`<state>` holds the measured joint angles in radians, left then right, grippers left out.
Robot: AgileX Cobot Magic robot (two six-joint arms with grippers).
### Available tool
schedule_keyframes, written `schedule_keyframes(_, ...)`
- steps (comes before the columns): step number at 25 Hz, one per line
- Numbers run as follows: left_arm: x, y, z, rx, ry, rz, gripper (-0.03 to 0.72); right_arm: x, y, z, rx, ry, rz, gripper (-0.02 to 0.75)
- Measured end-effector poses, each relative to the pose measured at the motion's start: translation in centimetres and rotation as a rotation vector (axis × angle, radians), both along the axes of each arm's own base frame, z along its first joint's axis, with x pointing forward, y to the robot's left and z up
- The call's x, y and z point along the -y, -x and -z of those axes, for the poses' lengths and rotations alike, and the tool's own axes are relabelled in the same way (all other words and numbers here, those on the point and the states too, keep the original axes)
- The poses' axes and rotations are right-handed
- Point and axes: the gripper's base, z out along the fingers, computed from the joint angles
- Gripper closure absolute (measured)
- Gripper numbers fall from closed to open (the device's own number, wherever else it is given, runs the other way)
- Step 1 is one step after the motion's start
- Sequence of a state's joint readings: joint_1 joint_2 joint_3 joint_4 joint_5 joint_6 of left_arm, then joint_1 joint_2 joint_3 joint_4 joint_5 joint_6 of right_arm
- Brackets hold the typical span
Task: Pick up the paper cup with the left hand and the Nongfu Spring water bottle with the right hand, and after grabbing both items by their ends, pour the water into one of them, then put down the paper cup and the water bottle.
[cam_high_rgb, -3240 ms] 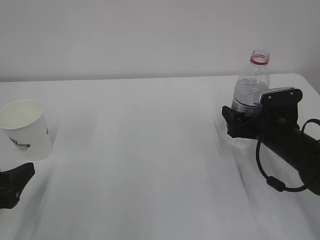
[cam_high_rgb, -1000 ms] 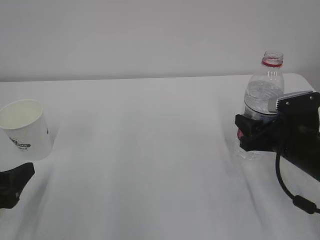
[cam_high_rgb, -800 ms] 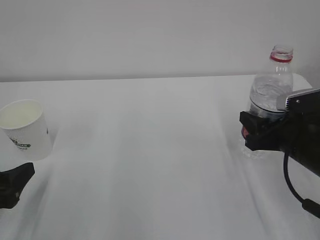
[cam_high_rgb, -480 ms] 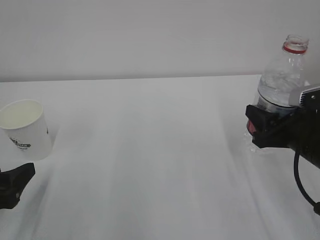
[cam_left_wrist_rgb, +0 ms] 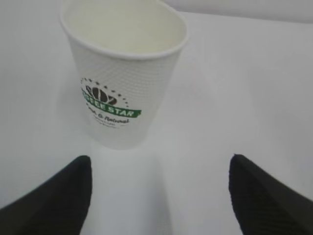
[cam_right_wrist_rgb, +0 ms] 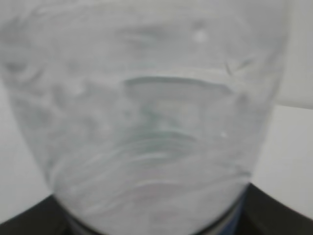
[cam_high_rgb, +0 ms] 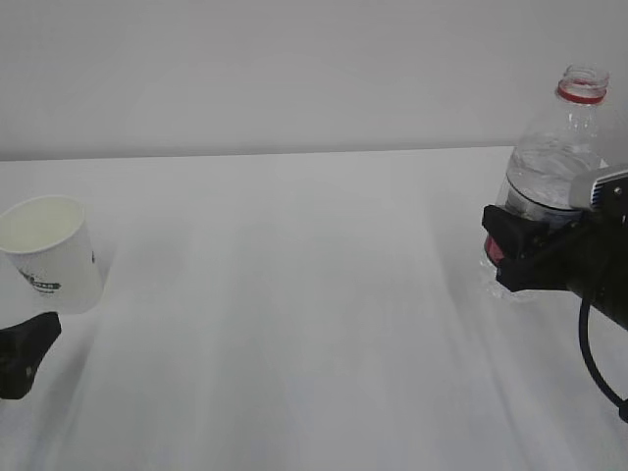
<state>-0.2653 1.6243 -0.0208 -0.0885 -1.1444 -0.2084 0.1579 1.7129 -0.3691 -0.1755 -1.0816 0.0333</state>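
1. Paper cup stands upright at the table's left edge; left hand is spread wide — advance squarely, then close.
2. Right hand clamps the Nongfu Spring water bottle — keep it upright.

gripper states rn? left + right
Left gripper: open, short of the paper cup, holding nothing.
Right gripper: closed on the water bottle.
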Motion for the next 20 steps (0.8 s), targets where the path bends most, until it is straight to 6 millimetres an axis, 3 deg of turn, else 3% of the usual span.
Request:
schedule_keyframes(3, 0.1, -0.8, -0.4, 0.028, 0.009, -0.019, 0.010, 0.0, 0.0, 0.0, 0.000, 0.001, -0.004, 0.307)
schedule_keyframes(9, 0.1, -2.7, -0.9, 0.077, 0.019, -0.068, -0.002, 0.0, 0.0, 0.0, 0.000, 0.001, -0.004, 0.307)
schedule_keyframes(20, 0.4, -4.9, 1.0, 0.020, -0.004, -0.101, -0.004, 0.0, 0.0, 0.0, 0.000, 0.002, -0.005, 0.309)
